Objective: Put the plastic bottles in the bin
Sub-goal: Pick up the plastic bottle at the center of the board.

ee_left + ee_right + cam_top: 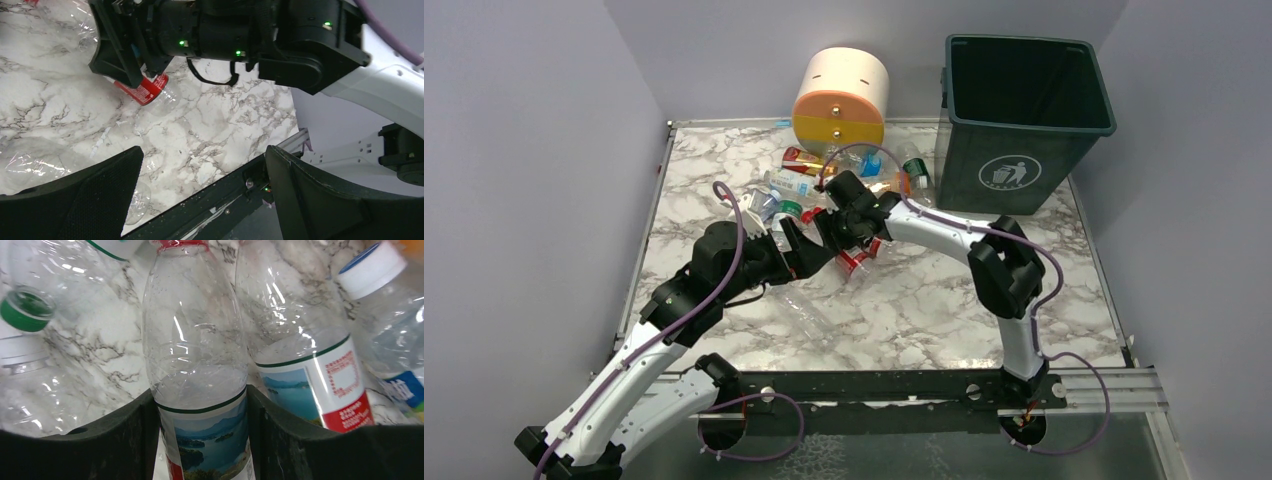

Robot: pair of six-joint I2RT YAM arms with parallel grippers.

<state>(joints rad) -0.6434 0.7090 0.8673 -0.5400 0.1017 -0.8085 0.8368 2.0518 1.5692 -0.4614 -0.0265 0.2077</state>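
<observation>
Pinching the clear, thin-walled plastic bottle with lake-picture label (197, 365) at its label band, lower centre, is judged apt, since it looks light, crushable and slippery. It is clamped there by the right gripper (200, 395); the left gripper (202, 150) is spread wide.

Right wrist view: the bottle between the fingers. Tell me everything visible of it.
Clear thin plastic bottle, apparently empty, red at the neck. Its label shows a lake scene under a green line, red below. It points away from the camera over the marble table, between the right gripper's black fingers, which press its sides at the label. A matching bottle lies close on its right.
</observation>
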